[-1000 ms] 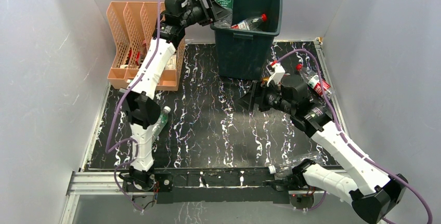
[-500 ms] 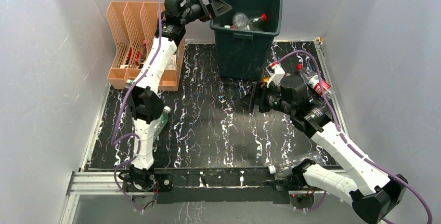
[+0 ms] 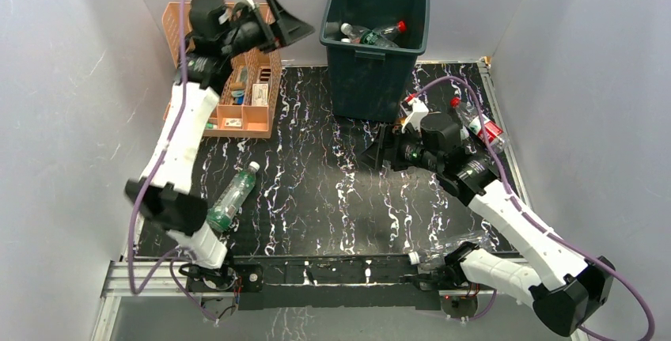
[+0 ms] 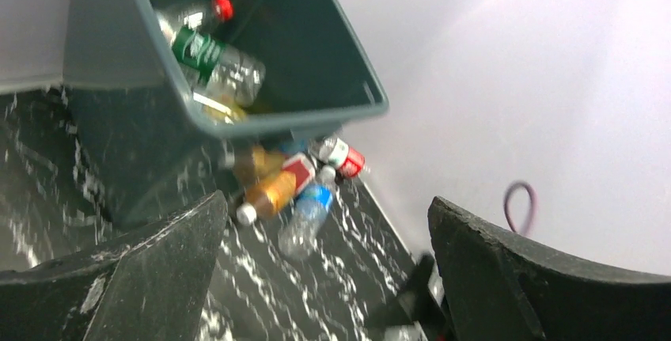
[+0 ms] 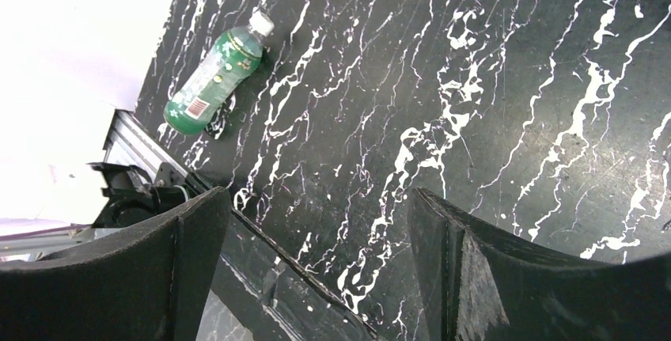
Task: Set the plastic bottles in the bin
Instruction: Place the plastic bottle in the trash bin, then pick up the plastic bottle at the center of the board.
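The dark green bin (image 3: 369,88) stands at the back of the table with plastic bottles (image 3: 372,34) lying inside it. My left gripper (image 3: 289,24) hangs open and empty to the bin's left, above the organizer. Its wrist view shows the bin (image 4: 316,115), a green-labelled bottle (image 4: 217,60) inside, and orange (image 4: 269,193), blue-labelled (image 4: 312,206) and red-labelled (image 4: 342,157) bottles on the table behind it. A green bottle (image 3: 233,196) (image 5: 214,80) lies at the left. My right gripper (image 3: 376,151) (image 5: 320,195) is open over the table's middle, holding nothing.
A peach slotted organizer (image 3: 247,129) stands at the back left. More bottles (image 3: 479,123) lie by the right wall, and a clear one (image 3: 443,250) sits at the front under my right arm. A metal rail (image 5: 261,254) edges the table's near side.
My left gripper let a green-labelled bottle drop into the bin, opened wide and swung left over the organizer. My right gripper opened a little wider and barely moved.
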